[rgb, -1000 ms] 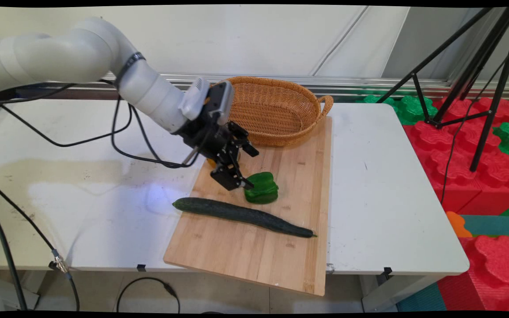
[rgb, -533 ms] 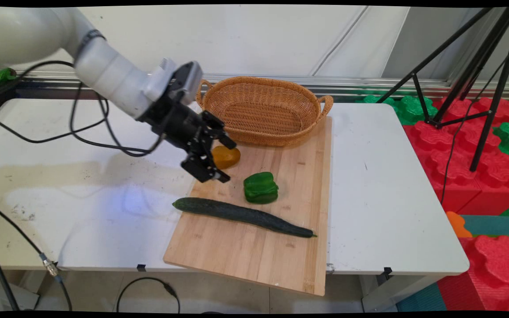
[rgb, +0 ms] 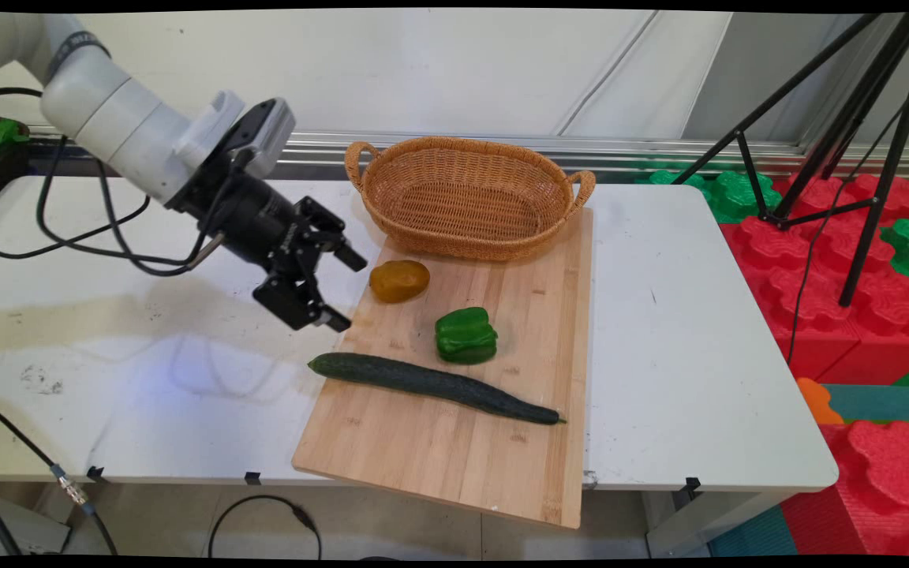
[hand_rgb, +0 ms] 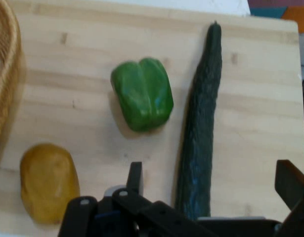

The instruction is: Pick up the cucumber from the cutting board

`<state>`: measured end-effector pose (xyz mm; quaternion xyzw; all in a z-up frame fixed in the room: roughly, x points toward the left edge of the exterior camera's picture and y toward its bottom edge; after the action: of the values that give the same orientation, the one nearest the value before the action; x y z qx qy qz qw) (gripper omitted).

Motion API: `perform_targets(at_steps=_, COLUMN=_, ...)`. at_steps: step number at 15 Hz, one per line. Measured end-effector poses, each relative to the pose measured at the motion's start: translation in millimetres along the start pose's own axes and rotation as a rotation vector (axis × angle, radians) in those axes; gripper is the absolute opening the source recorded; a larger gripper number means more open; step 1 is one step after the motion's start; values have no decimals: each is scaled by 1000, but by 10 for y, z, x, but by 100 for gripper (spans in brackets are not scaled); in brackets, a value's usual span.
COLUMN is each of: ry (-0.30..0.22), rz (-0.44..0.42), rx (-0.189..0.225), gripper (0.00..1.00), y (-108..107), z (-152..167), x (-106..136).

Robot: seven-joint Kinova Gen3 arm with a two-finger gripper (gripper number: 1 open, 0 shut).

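The gripper [rgb: 327,290] has drawn back left off the board [rgb: 454,442], uncovering the potato [rgb: 399,281]; jaws wide, empty; pepper [rgb: 466,335] and cucumber [rgb: 431,385] lie apart on the board; hanging cables [rgb: 107,252] might snag the table's edge.

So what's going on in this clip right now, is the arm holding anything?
No, the tool is open and empty. It hangs over the table just off the left edge of the cutting board, having pulled back to the left from over the green pepper in the last second. The potato, the pepper and the cucumber lie on the board where they were, none of them touching. The wicker basket at the board's far end looks empty.
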<state>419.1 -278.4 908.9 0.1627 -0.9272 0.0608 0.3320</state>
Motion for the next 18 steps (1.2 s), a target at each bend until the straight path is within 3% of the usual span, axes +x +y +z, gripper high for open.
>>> perform_targets(at_steps=5, ry=-54, rz=-15, rx=-8, gripper=100, y=66, z=94, x=-227)
perform_targets(at_steps=10, ry=-111, rz=-24, rx=-16, gripper=100, y=129, z=435, x=-415)
perform_targets(at_steps=18, ry=-150, rz=-4, rx=-12, gripper=100, y=127, z=881, x=-533)
